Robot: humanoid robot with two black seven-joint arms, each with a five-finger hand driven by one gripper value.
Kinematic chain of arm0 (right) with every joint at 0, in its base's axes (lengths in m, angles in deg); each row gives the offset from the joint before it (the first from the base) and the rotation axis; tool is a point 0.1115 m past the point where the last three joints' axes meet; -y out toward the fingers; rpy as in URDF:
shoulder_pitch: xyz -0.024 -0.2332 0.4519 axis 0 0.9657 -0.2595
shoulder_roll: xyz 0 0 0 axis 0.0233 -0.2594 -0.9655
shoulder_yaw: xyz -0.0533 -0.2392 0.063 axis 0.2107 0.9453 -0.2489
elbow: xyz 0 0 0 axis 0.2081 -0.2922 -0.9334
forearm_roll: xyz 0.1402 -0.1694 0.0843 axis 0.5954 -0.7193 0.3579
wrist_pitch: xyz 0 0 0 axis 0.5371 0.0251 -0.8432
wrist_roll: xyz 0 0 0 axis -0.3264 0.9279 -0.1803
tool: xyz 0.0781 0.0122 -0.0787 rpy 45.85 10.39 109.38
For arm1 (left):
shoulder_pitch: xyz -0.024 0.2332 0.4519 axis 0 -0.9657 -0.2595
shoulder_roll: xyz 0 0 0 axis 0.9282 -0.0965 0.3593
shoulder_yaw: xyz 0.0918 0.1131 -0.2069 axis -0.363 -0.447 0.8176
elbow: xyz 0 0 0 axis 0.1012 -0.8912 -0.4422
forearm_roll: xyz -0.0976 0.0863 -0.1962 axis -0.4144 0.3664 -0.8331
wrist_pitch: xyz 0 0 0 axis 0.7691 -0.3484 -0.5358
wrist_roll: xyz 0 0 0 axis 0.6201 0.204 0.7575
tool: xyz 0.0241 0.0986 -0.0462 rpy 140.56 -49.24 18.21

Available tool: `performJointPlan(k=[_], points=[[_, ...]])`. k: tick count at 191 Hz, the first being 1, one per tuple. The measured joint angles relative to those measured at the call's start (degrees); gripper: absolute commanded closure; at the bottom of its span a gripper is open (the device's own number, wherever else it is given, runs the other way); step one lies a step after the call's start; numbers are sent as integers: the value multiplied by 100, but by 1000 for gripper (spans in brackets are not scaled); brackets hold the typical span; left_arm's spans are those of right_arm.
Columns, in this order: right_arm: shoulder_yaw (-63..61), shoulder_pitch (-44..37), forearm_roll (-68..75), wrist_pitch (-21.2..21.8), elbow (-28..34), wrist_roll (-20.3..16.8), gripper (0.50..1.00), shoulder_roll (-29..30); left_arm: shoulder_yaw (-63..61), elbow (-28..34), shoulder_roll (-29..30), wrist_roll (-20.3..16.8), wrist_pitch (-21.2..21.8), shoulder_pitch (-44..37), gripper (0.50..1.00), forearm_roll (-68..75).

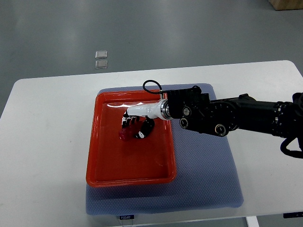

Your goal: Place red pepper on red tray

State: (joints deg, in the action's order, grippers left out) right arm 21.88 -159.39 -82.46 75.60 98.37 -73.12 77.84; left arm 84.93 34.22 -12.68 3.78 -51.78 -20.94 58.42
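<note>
The red tray [102, 165] lies on a blue-grey mat in the middle of the white table. My right arm reaches in from the right edge, and its hand [136, 126] is low over the tray's middle. The hand's dark fingers are curled around the red pepper [125, 136], which shows as a small dark red lump at the fingertips, at or just above the tray floor. Most of the pepper is hidden by the fingers. The left arm is out of sight.
The blue-grey mat [208, 179] spreads under the tray and to its right. The white table [42, 142] surrounds it. Two small clear squares [101, 59] lie on the grey floor beyond the table's far edge.
</note>
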Motion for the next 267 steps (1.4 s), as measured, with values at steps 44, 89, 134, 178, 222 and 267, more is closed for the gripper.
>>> performJointPlan(k=[44, 89, 134, 178, 222, 267], points=[[-210, -38, 106, 0, -1, 13, 646, 0, 0, 2, 0, -4, 0, 2, 500, 0], [-1358, -50, 580, -5, 34, 65, 646, -236, -2, 9, 0, -4, 0, 5, 500, 0], [-3803, 1114, 1850, -295, 52, 376, 644, -748, -3, -13, 0, -5, 0, 8, 500, 0], [-6321, 2613, 3916, -255, 54, 819, 597, -476, 0, -33, 0, -5, 0, 7, 500, 0], [-6862, 3295, 4451, 103, -22, 879, 595, -314, 6, -20, 0, -5, 0, 7, 500, 0], [-6906, 3465, 4458, 162, -49, 910, 587, -291, 3, -48, 0, -6, 0, 7, 500, 0]])
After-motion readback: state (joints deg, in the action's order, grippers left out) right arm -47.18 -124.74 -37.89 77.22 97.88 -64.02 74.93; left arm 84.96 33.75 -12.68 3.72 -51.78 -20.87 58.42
